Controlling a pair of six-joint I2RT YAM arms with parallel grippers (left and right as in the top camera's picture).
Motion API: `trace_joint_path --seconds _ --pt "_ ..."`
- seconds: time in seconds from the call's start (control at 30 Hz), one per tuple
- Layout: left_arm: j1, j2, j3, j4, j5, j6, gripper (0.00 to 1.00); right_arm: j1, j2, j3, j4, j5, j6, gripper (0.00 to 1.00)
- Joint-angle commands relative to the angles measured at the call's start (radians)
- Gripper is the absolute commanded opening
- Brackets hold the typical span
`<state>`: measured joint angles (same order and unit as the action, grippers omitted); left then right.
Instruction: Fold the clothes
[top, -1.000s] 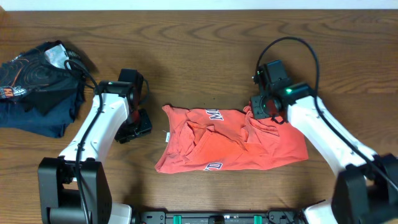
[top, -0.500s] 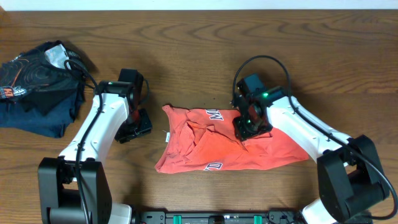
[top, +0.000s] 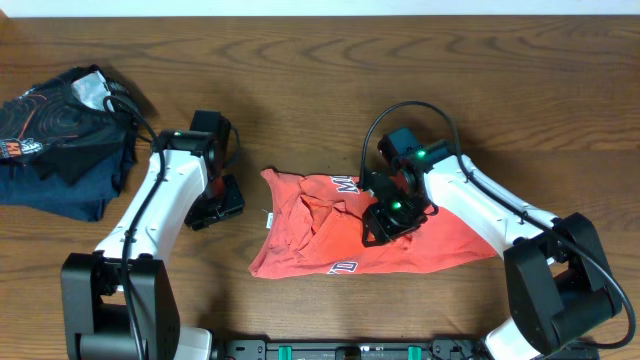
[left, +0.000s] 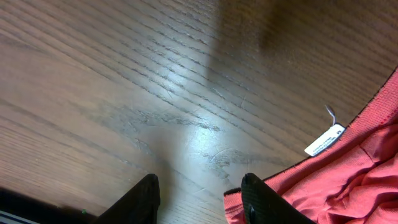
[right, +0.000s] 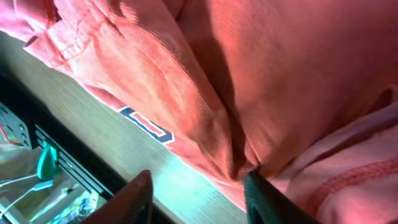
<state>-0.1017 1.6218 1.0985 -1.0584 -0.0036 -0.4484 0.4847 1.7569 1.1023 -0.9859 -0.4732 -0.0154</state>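
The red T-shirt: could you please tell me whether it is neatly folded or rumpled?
The T-shirt is rumpled, not neatly folded: creases bunch across its middle, and its white lettering is partly hidden.

the coral-red t-shirt (top: 310, 235) lies crumpled at the lower centre of the overhead frame, wider than tall, with wrinkled ridges across its middle. white block lettering (top: 345, 184) shows near its top and bottom edges. a small white tag (left: 323, 142) juts from its left edge.

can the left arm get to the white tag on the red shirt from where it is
Probably yes: the left gripper hangs over bare table beside the T-shirt, jaws open, and nothing lies between it and the white tag.
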Motion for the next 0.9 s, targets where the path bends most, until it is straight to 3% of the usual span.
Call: trace_joint_path --seconds 0.0,0.17,0.37,0.63,0.87 --pt "0.002 -0.010 0.014 -0.003 -0.005 0.002 0.45 0.010 -0.008 0.004 0.002 0.047 0.012 0.45" --pt "0.002 -0.010 0.014 -0.003 -0.005 0.002 0.45 0.009 -0.101 0.024 0.008 0.139 0.037 0.45" --pt "0.002 -0.010 0.014 -0.002 -0.005 0.002 0.45 -0.003 -0.219 0.023 0.003 0.395 0.127 0.49" --pt "0.002 -0.010 0.014 -0.002 -0.005 0.002 0.45 0.008 -0.199 -0.048 -0.030 0.395 0.170 0.50" --pt "0.002 -0.010 0.014 0.002 -0.005 0.002 0.45 0.027 -0.199 -0.169 0.067 0.394 0.211 0.51"
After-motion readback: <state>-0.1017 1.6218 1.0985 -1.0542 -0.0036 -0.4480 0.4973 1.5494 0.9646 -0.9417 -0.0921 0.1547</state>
